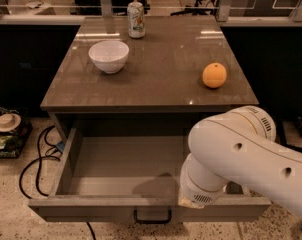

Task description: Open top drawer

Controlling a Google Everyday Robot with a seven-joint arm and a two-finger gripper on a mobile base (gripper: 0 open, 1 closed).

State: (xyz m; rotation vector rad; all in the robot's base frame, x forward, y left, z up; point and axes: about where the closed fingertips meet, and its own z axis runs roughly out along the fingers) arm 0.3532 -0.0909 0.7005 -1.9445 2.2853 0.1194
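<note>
The top drawer (66,164) stands pulled far out from under the grey-brown tabletop, and its broad shallow tray is bare. Its front wall (91,210) faces me, with the small black bar handle (152,217) at the lower middle. My white arm (251,154) reaches in from the right. Its wrist (203,189) hangs over the drawer's front wall, just right of the handle. My gripper is hidden behind this wrist, at the front right part of the drawer.
On the tabletop (161,79) stand a white bowl (109,56) at the left, a drink can (136,18) at the back and an orange (214,75) at the right. Black cables (36,164) and clutter (6,129) lie on the floor at the left.
</note>
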